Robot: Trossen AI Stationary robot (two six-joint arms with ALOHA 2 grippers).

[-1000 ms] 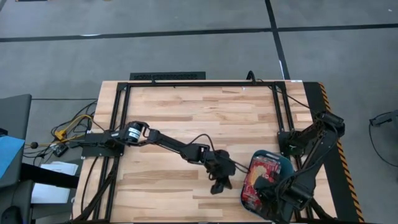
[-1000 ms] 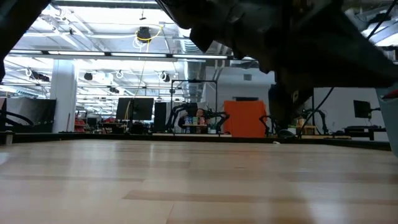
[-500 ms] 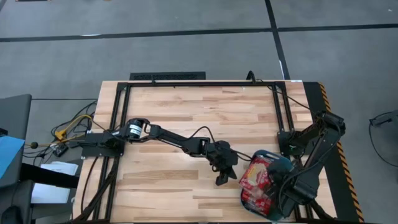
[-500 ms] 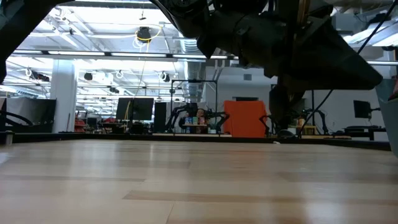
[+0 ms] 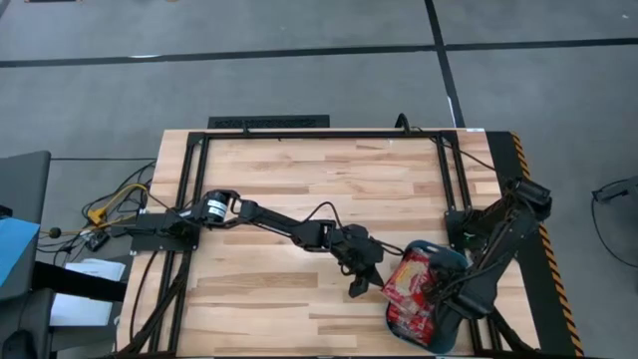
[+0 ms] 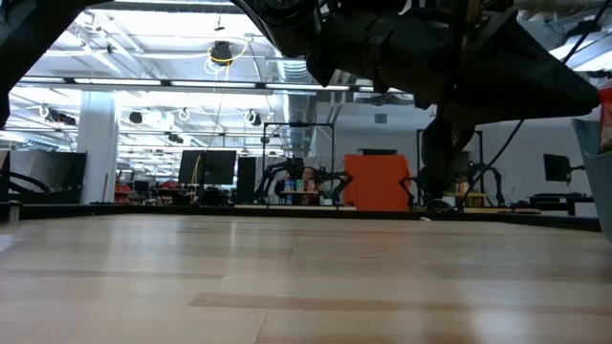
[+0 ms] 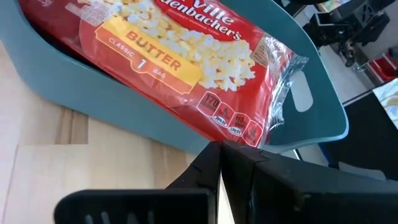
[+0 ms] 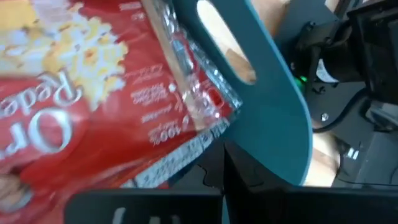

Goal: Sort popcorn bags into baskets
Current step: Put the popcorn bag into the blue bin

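Observation:
A teal basket (image 5: 454, 257) stands near the table's right near corner with red popcorn bags in it. The top bag (image 5: 409, 284) lies tilted, and its end overhangs the basket's left wall (image 7: 124, 106). My left gripper (image 5: 357, 289) is shut and hovers just outside that wall, its tips (image 7: 220, 149) under the bag's crimped end (image 7: 273, 74). My right gripper (image 5: 441, 314) is over the basket, shut (image 8: 222, 158), beside the bag's clear crimped edge (image 8: 186, 81) and the basket's handle slot (image 8: 224, 43). My left gripper's shut tips stand close to the basket's outer wall, below the overhanging bag; whether they touch either cannot be told. My right gripper's shut tips lie right at the bag's lower edge (image 8: 180, 155); whether they touch it cannot be told.
The wooden tabletop (image 5: 299, 189) stretches bare to the left and far side of the basket. A black metal frame (image 5: 319, 135) runs along the table's edges. In the low view the arms fill the top, and the basket's wall (image 6: 604, 162) shows at the right edge.
My left gripper has moved a little toward the table's far side, still beside the basket's left wall. The top bag has shifted toward the table's left and tipped, so that its end now overhangs the left wall. My right arm has shifted a little over the basket.

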